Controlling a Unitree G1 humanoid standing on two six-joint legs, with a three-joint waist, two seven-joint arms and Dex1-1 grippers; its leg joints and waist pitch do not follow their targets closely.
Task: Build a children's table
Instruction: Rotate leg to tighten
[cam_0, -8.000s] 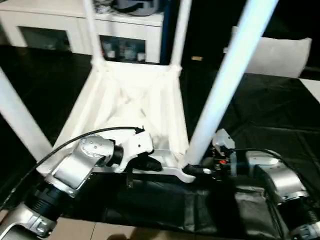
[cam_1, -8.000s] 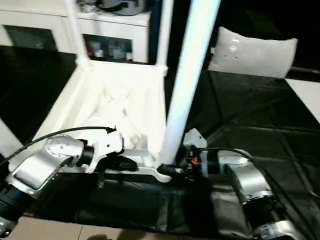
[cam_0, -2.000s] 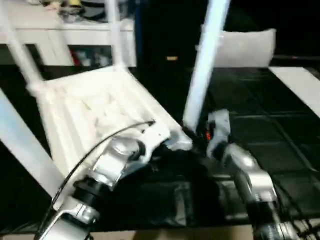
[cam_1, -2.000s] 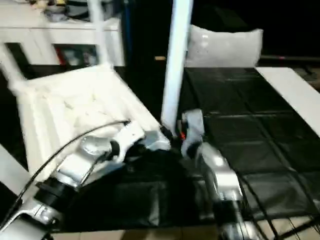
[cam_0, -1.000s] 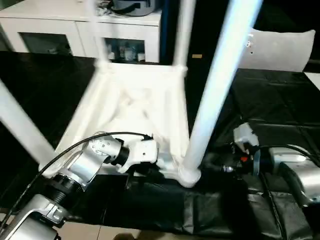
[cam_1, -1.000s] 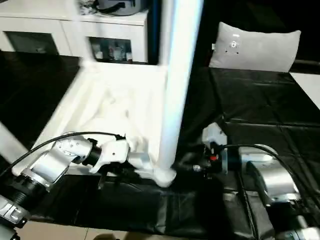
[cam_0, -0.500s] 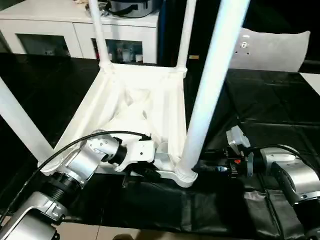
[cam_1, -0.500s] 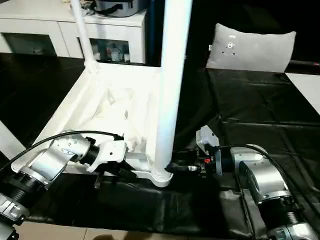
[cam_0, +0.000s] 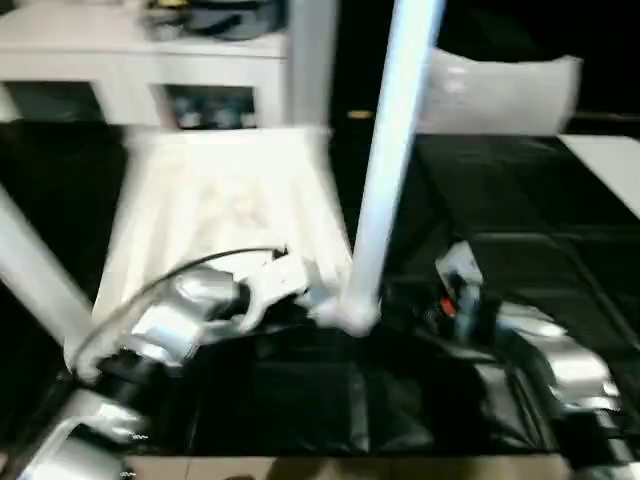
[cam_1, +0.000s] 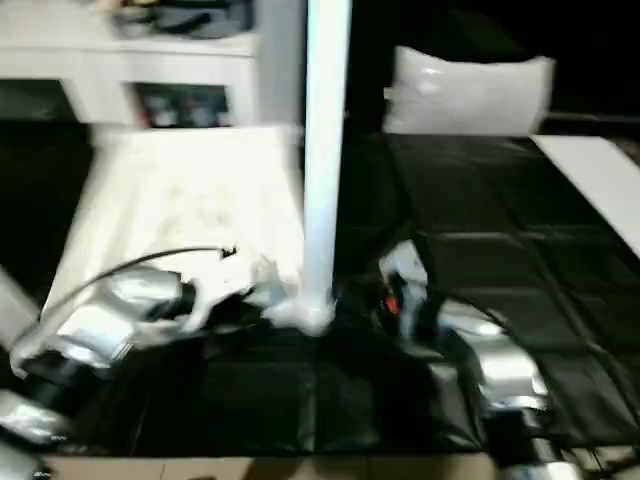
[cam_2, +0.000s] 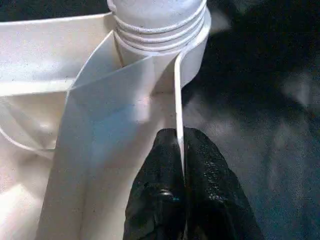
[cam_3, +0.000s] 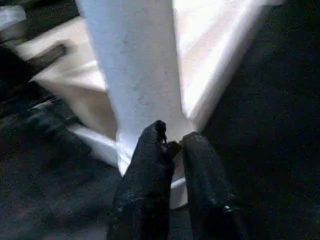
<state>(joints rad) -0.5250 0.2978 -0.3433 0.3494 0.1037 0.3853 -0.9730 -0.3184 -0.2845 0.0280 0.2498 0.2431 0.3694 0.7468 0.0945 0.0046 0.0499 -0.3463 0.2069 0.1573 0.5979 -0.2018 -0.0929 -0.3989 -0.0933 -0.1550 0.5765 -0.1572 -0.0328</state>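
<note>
the tabletop (cam_0: 225, 200) lies upside down across the centre left of the left eye frame, on the black-covered table. its near leg (cam_0: 385, 160) rises from the corner socket (cam_2: 160, 30) at centre frame and runs out of the top edge; another leg (cam_0: 35, 265) crosses the left edge.

handling, as a judgement: the moulded plastic looks light and stiff but thin-walled, so the rim (cam_2: 178, 95) may flex or crack under a hard pinch. the smooth tapered leg is likely slippery; take hold low, beside the socket, where the ribbed collar gives purchase. a long leg gives leverage, so side loads could rock the socket.

left gripper (cam_2: 180, 150): closed on the thin rim of the tabletop, one finger on each face, just below the socket in the left wrist frame.

right gripper (cam_3: 172, 145): fingers (cam_3: 150, 160) nearly together at the base of the leg; whether they pinch anything cannot be told.

view differences: the eye views give the overall layout, the white cabinet (cam_0: 140, 70) at upper left and the grey pillow (cam_1: 465, 90) at upper right, but blur both contact points. the left wrist view resolves the rim pinch and socket ribs. the right wrist view shows the fingertips against the leg base.
</note>
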